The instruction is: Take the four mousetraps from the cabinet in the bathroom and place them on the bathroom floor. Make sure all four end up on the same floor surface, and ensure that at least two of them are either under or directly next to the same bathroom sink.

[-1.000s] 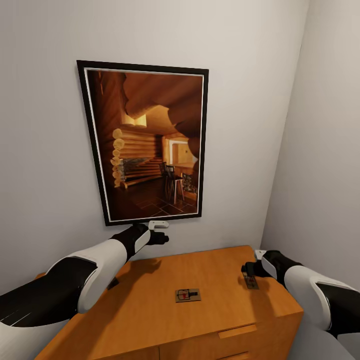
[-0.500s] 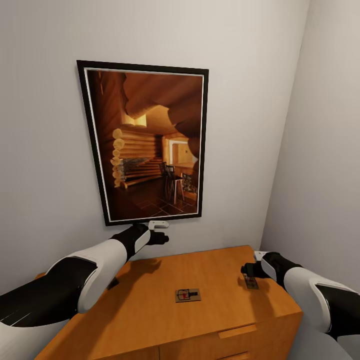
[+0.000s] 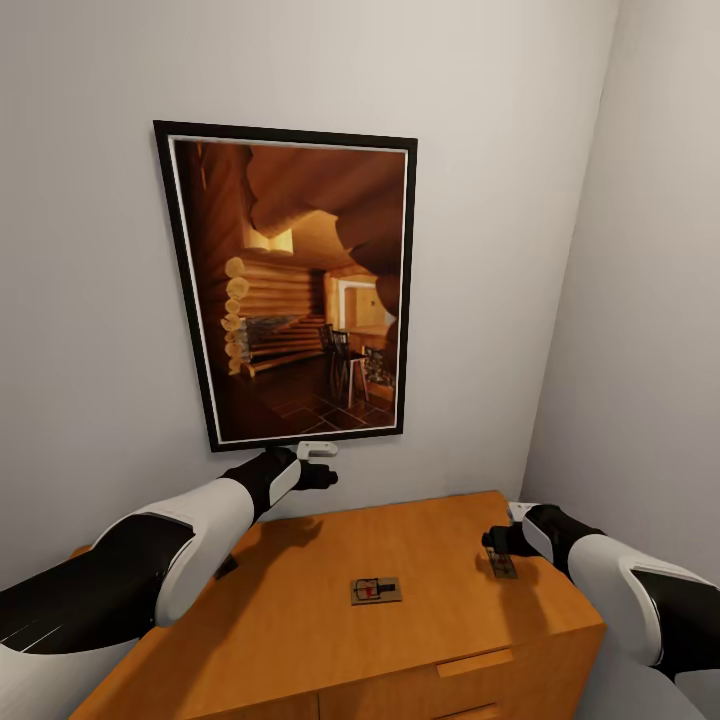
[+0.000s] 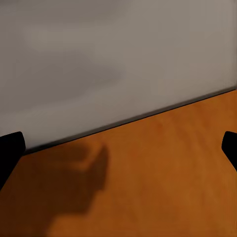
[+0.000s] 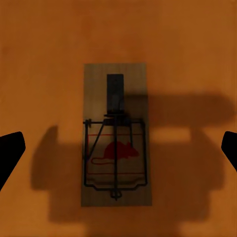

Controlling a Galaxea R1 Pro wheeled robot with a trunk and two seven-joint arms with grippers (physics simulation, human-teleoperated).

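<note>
Mousetraps are what we look for, and we see two on the flat top of the cabinet (image 3: pixel 300 620). One mousetrap (image 3: pixel 376 590) lies near the middle of the top, well apart from both arms. The second mousetrap (image 5: pixel 115 134) lies near the right end, directly below the right pincer (image 3: pixel 498 545).

We judge that the right pincer hangs above this trap in order to come down on it. In the right wrist view its two dark fingertips (image 5: pixel 10 153) stand far apart, one on each side of the board and touching nothing, so the pincer is apart and empty. The long sides of the board run across the line between the fingertips, so the jaws would meet its two long edges (a sensible way to take a thin flat board, in our opinion).

In that same view the long axis of the trap goes from the dark bait plate at one short end to the wire frame and the red mouse print at the other. In the head view this axis runs from the wall toward the cabinet front, slightly turned. The middle trap has its long axis along the cabinet's length.

The left pincer (image 3: pixel 318 470) is held higher, near the wall under the framed picture (image 3: pixel 290 285), we think only to stay out of the way. Its fingertips (image 4: pixel 11 150) are also apart, holding nothing.
</note>
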